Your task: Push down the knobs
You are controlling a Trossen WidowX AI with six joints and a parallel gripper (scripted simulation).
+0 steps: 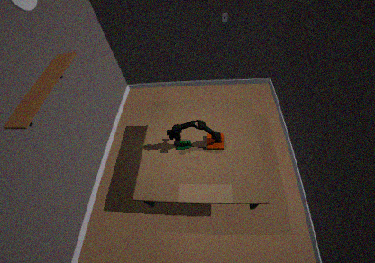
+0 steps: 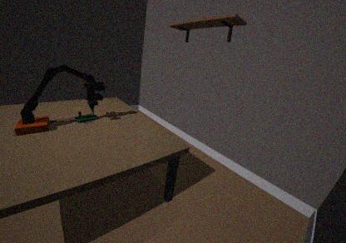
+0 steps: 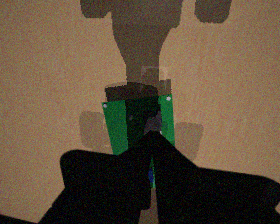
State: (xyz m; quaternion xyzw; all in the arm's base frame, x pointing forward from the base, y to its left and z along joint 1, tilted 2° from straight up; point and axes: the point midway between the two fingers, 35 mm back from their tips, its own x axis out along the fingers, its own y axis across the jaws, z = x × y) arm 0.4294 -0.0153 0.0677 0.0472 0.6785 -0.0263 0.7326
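Note:
The green circuit board [image 1: 184, 145] [image 2: 86, 118] [image 3: 116, 131] stands on the table in front of the arm, partly in shadow. My gripper [image 1: 178, 142] [image 2: 93, 111] [image 3: 153, 135] is shut and points down over the board's end far from the arm base. A greyish knob-like part [image 3: 153, 122] shows right at the fingertips; whether they touch it is too dark to tell. A small dark upright part [image 2: 80, 114] stands on the board's end nearer the base. A bit of blue [image 3: 151, 175] shows between the fingers. How far down either knob sits cannot be told.
The orange arm base [image 1: 215, 142] [image 2: 31, 126] stands on the table [image 1: 198, 176] [image 2: 112, 150], beside the board's near end. The arm's shadow falls across the board and past its far end. A wooden shelf [image 1: 42, 90] [image 2: 208, 22] hangs on the wall, away from the arm.

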